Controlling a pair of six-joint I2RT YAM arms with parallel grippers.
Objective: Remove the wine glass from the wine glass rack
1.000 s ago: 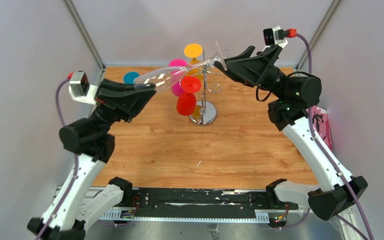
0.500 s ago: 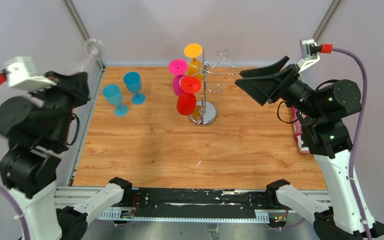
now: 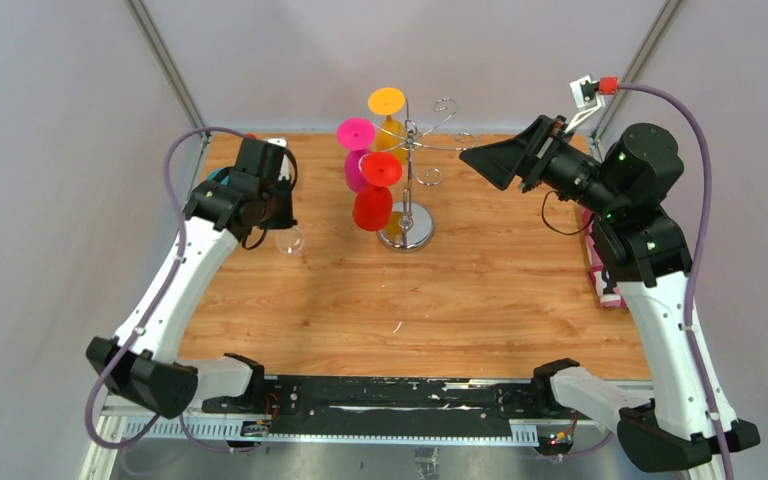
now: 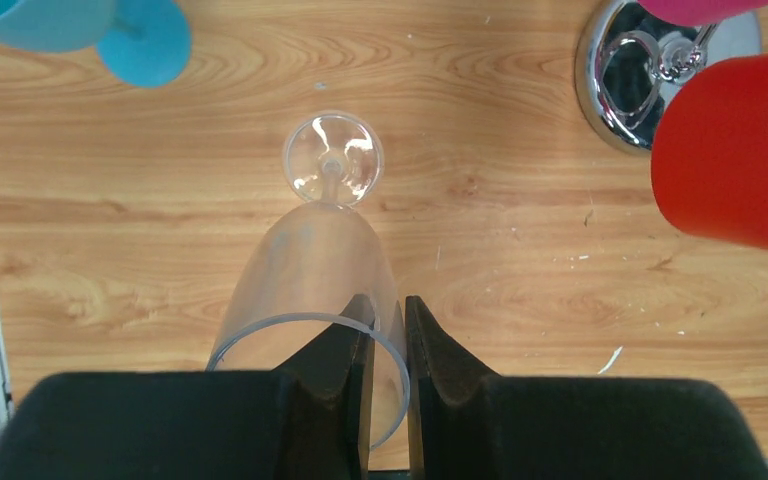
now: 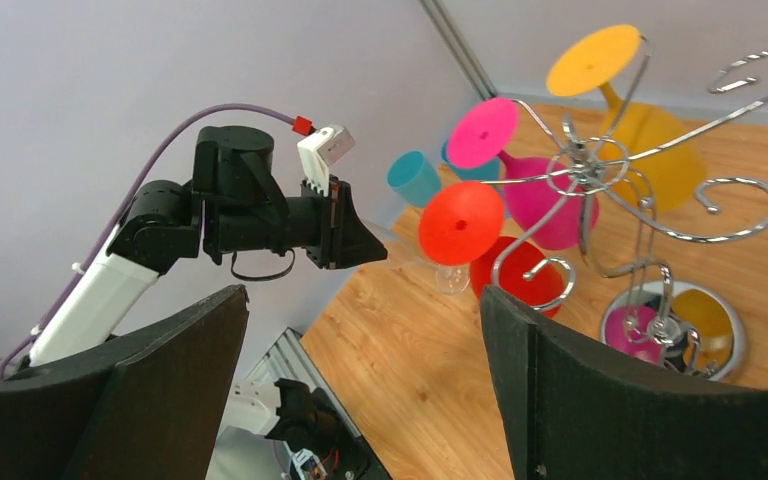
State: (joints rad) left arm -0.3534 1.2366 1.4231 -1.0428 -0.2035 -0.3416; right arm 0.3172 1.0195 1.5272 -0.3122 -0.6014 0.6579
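l hand came down | wine glass upright, foot down, rim pinched

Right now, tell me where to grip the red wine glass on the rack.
Probably grip the red wine glass by its bowl, coming from the near side. It hangs upside down, foot caught in a spiral arm of the rack, bowl free below.

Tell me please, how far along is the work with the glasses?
Done: two teal glasses stand on the table, off the rack. In hand: the left tool pinches the rim of a clear wine glass, foot low over the table. Left: release it; red, pink and orange glasses hang on the rack, beside the open, empty right tool.
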